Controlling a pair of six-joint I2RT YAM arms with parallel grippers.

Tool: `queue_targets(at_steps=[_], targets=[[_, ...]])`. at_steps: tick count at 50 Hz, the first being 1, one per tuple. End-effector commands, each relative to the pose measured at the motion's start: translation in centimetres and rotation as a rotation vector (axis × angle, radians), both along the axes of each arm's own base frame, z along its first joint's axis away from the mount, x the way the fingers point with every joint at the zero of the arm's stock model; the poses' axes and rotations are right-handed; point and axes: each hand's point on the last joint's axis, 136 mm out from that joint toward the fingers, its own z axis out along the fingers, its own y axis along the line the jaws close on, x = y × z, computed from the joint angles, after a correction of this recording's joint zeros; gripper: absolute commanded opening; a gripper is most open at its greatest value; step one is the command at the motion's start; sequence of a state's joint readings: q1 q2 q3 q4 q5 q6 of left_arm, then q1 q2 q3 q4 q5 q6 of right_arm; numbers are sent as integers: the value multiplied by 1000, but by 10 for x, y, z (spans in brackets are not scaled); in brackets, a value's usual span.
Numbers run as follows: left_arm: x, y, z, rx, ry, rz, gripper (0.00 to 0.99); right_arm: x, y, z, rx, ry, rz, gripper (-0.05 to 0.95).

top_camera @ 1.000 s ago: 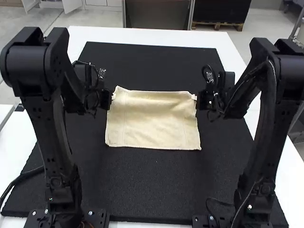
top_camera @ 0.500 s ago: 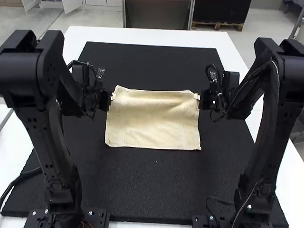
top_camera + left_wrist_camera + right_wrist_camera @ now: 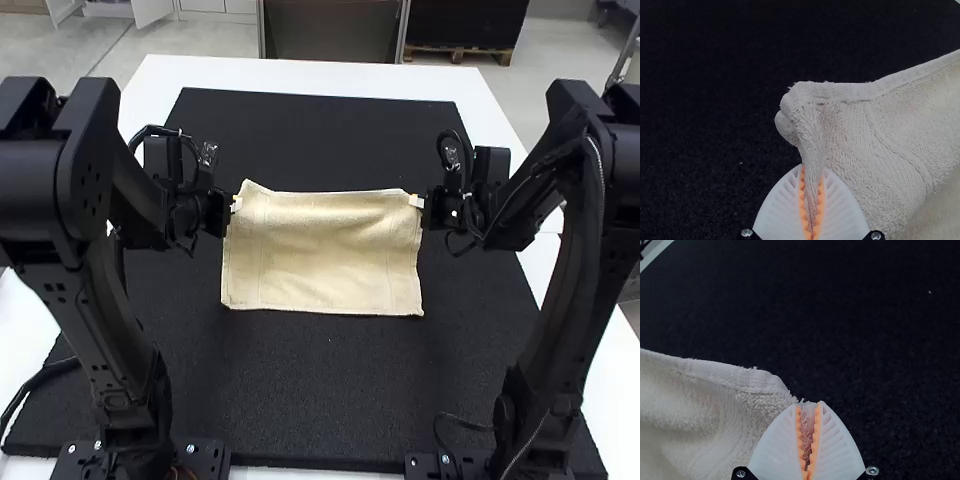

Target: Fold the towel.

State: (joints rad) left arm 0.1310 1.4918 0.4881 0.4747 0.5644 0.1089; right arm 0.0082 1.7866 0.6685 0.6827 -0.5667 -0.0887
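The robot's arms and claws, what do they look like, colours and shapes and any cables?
The left arm and right arm are black and chunky-jointed, with thin dark cables looping near the wrists. The left claw and right claw have white, ribbed, tapering fingers with toothed orange pads.

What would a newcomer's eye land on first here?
Probably the pale towel, spread bright against the black mat in the middle of the table. Next, likely the two big black arms flanking it: the left gripper pinches its far left corner, the right gripper its far right one.
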Motion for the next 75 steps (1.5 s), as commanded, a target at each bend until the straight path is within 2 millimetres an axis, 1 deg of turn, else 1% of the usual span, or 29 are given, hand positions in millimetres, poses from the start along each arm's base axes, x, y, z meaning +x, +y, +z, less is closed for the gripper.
queue_targets(at_steps=[1,10,17,27,34,44,51,64,75], targets=[[-3,1,10,6,-33,-9,23,-3,-5,13,-2,-29,6,-20],[-11,0,8,11,-22,-13,23,-12,-5,15,-1,-21,6,-20],[-15,0,7,17,-23,-16,23,-18,-4,21,2,-32,13,-20],[-20,-1,6,25,-25,-19,23,-27,-3,25,-2,-36,22,-20],[-25,5,8,34,-36,-6,23,-33,-2,30,-3,-41,30,-20],[-31,9,10,49,-36,-1,23,-44,-1,34,-5,-34,36,-20],[-35,8,12,48,-36,-1,23,-53,-1,32,-7,-21,39,-20],[-43,7,3,77,-18,-19,23,-68,-1,27,-27,2,52,-20],[-48,14,-3,110,-14,-10,23,-74,-19,19,-47,19,25,-20]])
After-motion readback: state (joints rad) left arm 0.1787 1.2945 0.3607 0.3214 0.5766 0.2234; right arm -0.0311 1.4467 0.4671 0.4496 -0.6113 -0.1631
